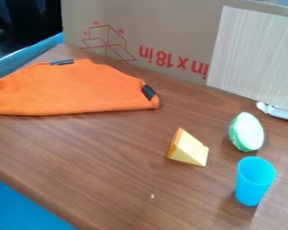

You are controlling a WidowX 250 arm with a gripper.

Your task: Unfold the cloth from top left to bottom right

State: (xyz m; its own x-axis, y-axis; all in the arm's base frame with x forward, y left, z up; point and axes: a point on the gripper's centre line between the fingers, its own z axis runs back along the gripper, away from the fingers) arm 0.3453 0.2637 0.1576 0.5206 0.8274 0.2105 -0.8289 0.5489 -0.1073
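On the table (98, 157), nearest is the blue cup (251, 184), upright at four o'clock from the middle. A little farther are the yellow wedge (190, 150), between four and five o'clock, and the green and white piece (247, 131), between three and four. Farther back, at ten o'clock, lies the orange cloth (74, 90), with one dark tab (62, 62) on its far edge and another (149, 92) by its right corner.

The near edge is almost straight, so I judge it is a fold and the unfolding is not done. It remains to bring the upper layer over, toward four o'clock. How open the fingers are, and whether they hold anything, I cannot tell.
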